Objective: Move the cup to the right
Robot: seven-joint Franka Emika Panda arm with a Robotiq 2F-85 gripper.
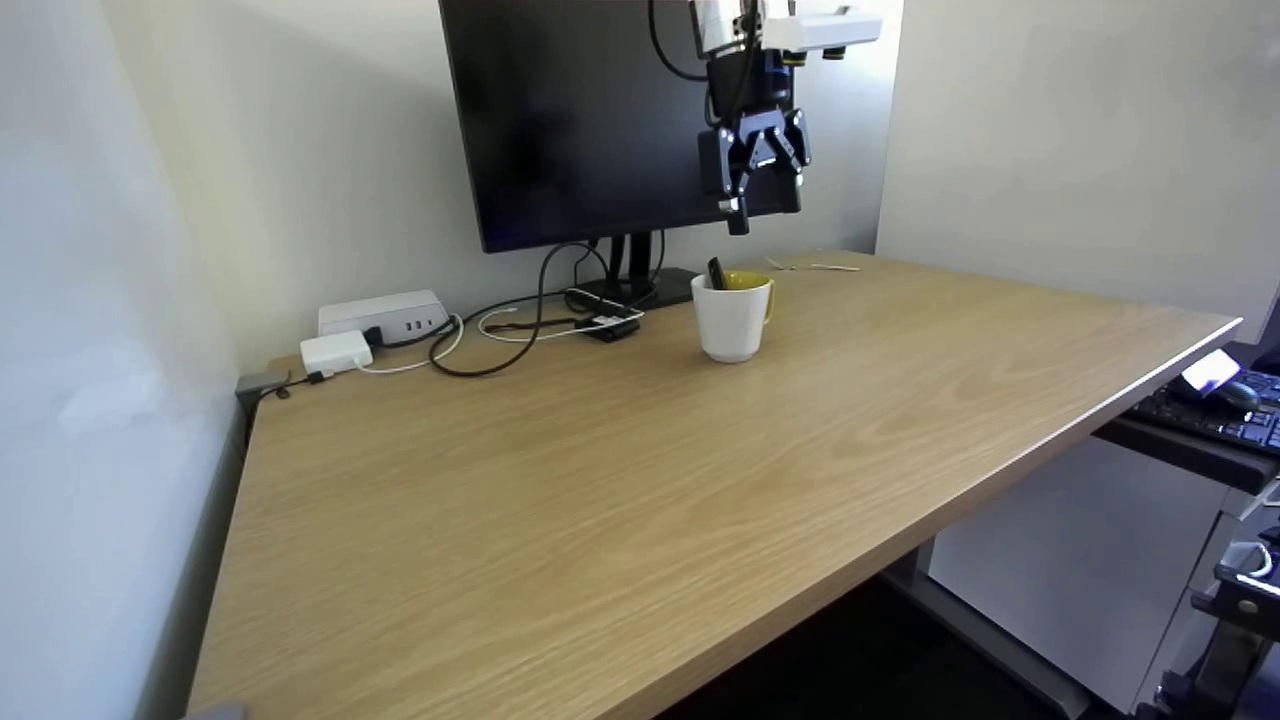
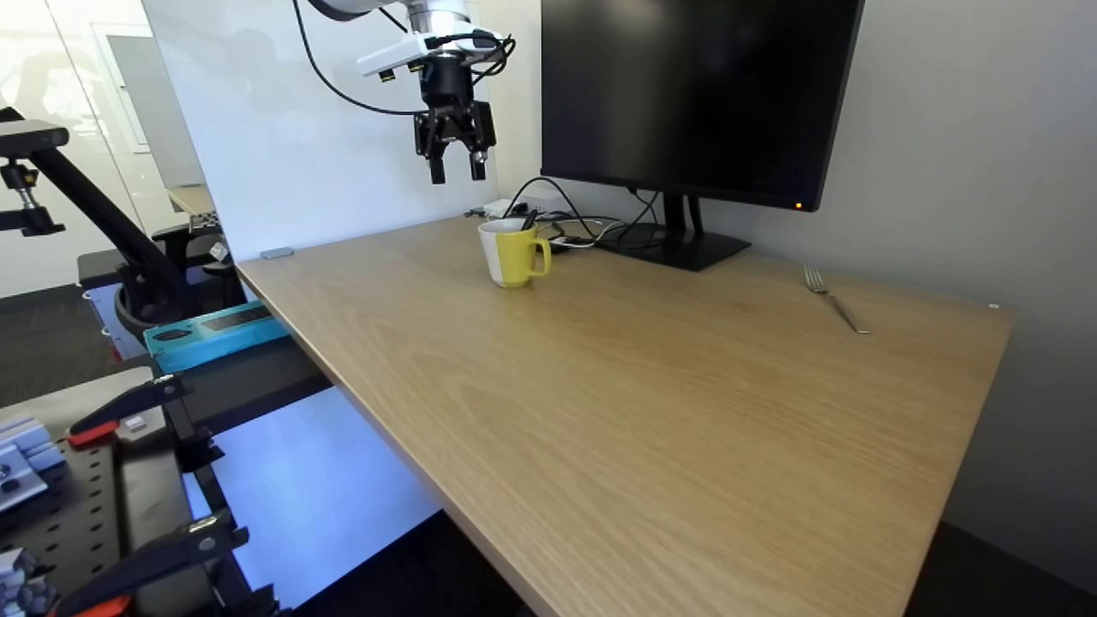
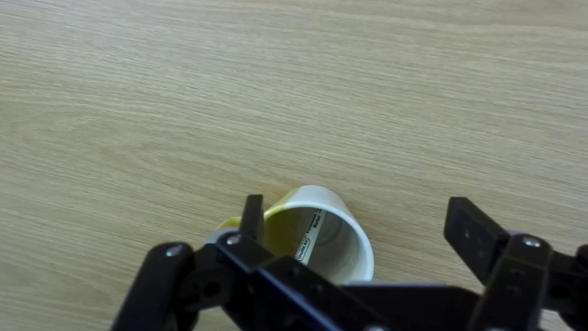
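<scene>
Up over the desk (image 2: 686,411), the jaws stand well apart, nothing in their hold, and both fingers (image 2: 438,169) point straight down! That's the gripper (image 2: 458,174) hanging upright, its tips higher than the cup (image 2: 514,259) and clear of it. Look at the wrist view: the cup's open mouth shows between the two fingers, much nearer the one at the left of that view, which covers part of the yellow handle, with a wide gap over to its partner. Behind the jaws, the white wrist of the arm (image 2: 439,19) runs up and out of the top in both exterior views, a bracket (image 2: 394,56) jutting sideways. Down below, the cup, part white and part yellow, stands upright, a marker (image 3: 312,235) slanting inside; something dark pokes above the rim in both exterior views. Near it, cables (image 1: 474,375) curl around the foot of the monitor (image 2: 694,86). And farther along the desk, well apart from the cup, lies a fork (image 2: 835,302)!
</scene>
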